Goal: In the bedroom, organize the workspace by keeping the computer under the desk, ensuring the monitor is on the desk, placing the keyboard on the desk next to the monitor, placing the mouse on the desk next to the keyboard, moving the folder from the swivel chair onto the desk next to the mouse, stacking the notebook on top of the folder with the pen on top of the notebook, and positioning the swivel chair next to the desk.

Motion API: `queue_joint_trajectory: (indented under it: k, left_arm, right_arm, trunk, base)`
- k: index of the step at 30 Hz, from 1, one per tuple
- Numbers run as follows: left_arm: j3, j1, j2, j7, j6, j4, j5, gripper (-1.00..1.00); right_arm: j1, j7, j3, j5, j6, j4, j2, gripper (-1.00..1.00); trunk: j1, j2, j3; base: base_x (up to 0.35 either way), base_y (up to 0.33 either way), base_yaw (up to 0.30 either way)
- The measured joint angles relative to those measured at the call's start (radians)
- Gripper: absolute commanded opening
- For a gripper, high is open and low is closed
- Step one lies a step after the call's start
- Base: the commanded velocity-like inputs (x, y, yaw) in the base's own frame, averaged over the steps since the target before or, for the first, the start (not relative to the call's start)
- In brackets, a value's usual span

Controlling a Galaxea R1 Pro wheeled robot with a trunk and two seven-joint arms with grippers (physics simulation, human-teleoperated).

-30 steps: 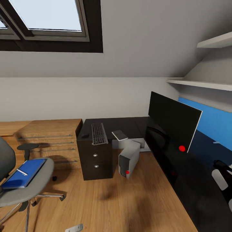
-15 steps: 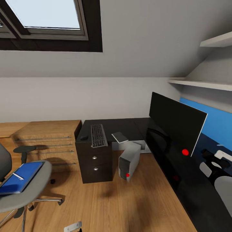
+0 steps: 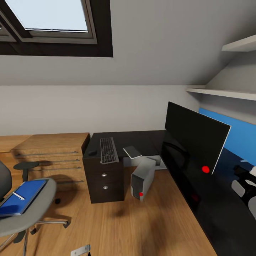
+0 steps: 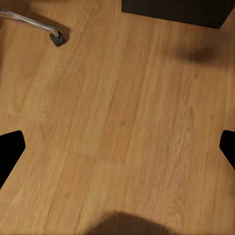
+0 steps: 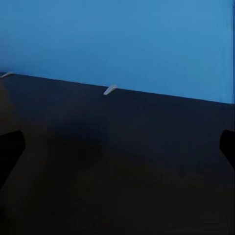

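The blue folder [image 3: 21, 196] lies on the swivel chair [image 3: 26, 209] at eight o'clock, a white pen [image 3: 18, 196] across it. The right arm [image 3: 245, 188] reaches over the black desk [image 3: 213, 209] at three o'clock; its right gripper [image 5: 117, 152] is spread wide above the desktop, as is the left gripper [image 4: 117, 147] over the wood floor [image 3: 117, 227]. The monitor [image 3: 195, 138] stands on the desk.

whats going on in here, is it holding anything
Nothing is held: both grippers are open. The keyboard and mouse lie on the desk over the drawers, the monitor stands further along, and the computer sits on the floor. The folder is on the chair seat.
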Motion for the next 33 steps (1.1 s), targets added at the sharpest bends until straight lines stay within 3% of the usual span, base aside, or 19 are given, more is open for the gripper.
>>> queue_joint_trajectory:
  k: [12, 22, 33]
  left_arm:
    - [0.0, 0.0, 0.0, -0.001, 0.0, 0.0, 0.0, 1.0]
    - [0.0, 0.0, -0.001, -0.002, 0.002, 0.0, 0.0, 1.0]
    - [0.0, 0.0, -0.002, -0.002, 0.005, 0.001, 0.0, 1.0]
  right_arm:
    - [0.0, 0.003, 0.002, 0.005, 0.055, 0.002, -0.01, 1.0]
    - [0.0, 0.007, 0.004, 0.006, 0.06, -0.001, -0.031, 1.0]
    - [0.0, 0.007, 0.004, 0.006, 0.06, -0.001, -0.035, 1.0]
  trunk:
    - [0.0, 0.0, 0.0]
    - [0.0, 0.0, 0.0]
    - [0.0, 0.0, 0.0]
  base:
    - [0.125, 0.0, 0.0]
    - [0.125, -0.047, 0.0]
    - [0.138, -0.033, 0.0]
